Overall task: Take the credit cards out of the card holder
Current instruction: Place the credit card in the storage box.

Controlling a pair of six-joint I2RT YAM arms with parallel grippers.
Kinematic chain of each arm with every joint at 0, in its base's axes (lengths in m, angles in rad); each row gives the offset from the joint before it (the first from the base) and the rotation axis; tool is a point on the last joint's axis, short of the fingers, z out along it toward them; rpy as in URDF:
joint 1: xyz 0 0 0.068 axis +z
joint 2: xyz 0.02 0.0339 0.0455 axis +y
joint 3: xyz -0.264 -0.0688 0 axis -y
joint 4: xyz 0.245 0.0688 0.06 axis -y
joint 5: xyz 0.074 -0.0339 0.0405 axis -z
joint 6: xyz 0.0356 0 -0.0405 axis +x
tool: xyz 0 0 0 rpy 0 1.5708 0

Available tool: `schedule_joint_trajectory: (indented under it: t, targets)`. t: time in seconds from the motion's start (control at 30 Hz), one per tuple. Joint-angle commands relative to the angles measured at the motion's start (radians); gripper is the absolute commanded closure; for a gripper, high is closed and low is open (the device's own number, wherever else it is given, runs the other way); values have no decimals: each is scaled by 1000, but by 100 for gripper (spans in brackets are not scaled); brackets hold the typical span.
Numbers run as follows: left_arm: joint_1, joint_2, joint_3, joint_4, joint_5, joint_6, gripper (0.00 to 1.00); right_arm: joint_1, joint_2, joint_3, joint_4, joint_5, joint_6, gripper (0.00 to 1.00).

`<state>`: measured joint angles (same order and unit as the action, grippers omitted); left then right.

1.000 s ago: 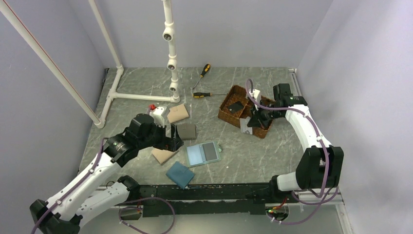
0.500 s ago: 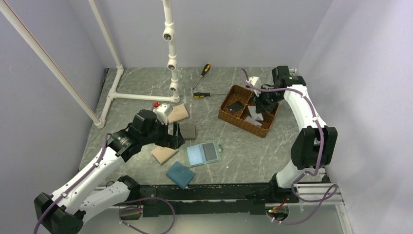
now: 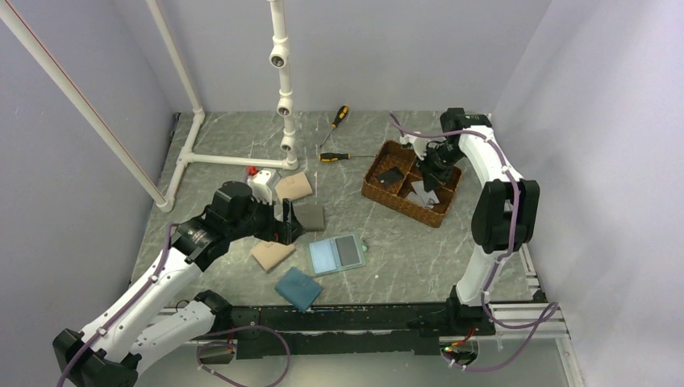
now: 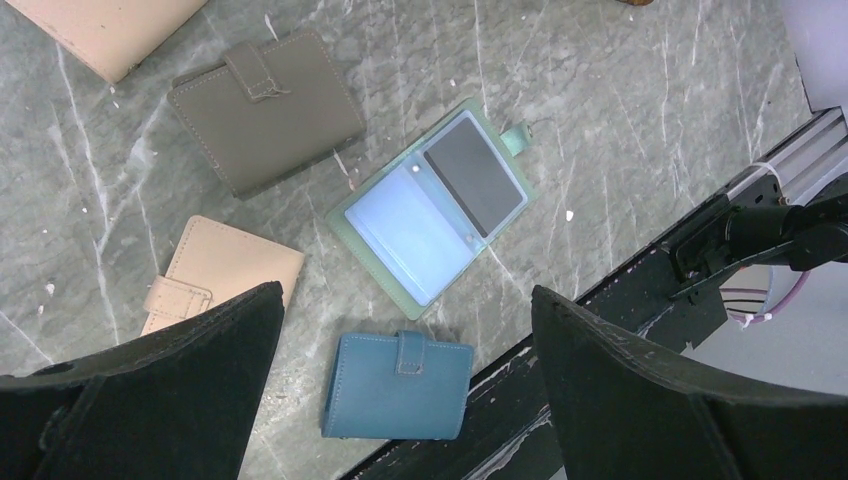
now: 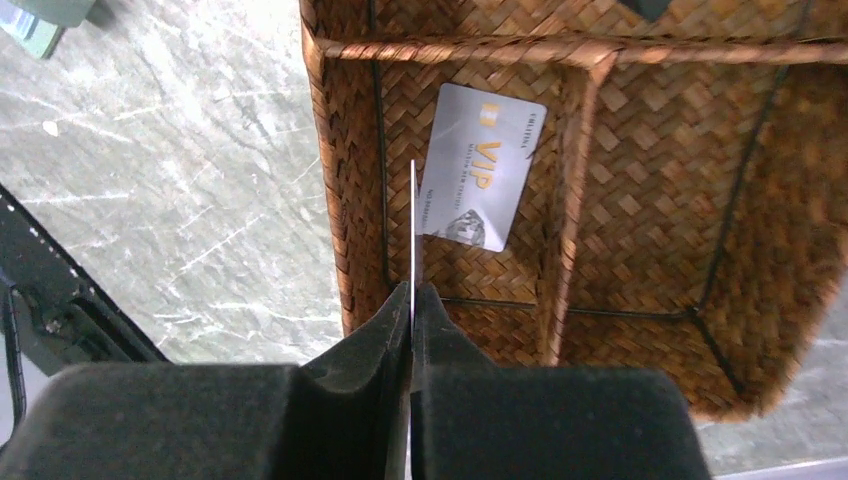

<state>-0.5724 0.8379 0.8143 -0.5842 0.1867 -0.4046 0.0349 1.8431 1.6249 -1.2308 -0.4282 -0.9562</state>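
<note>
drop-off step: your right gripper [image 5: 411, 300] clamps a thin card [image 5: 412, 220] edge-on over the basket [image 5: 450, 48], so release it there; left gripper [image 4: 405, 295] gapes empty.

blue wallet [image 4: 398, 385] closed | grey-brown wallet [image 4: 265, 110] closed | tan wallet [image 4: 225, 265] closed | woven basket [image 5: 335, 180] on table [image 4: 620, 120]

Top camera looked down from high at the rear over the whole surface [image 3: 387, 242]. Left wrist camera faced down, card holder [image 4: 400, 235] below the left tool [image 4: 408, 292]; right wrist camera sat close above the basket [image 5: 450, 50]. Top view shared both.
</note>
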Motion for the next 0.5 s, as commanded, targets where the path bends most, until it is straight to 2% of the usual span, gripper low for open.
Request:
schedule_joint_trajectory:
  t: [0.0, 0.2, 0.37, 0.47]
  targets:
    - [5, 0, 20, 36, 15, 14, 1, 10, 37, -2, -57, -11, -39, 95]
    - [6, 14, 20, 39, 16, 15, 0, 24, 72, -13, -26, 4, -19, 91]
    - [8, 26, 19, 48, 42, 15, 1, 30, 54, -63, 187, 166, 160, 70]
    - [9, 26, 16, 59, 61, 15, 1, 29, 1, -92, 259, 191, 218, 65]
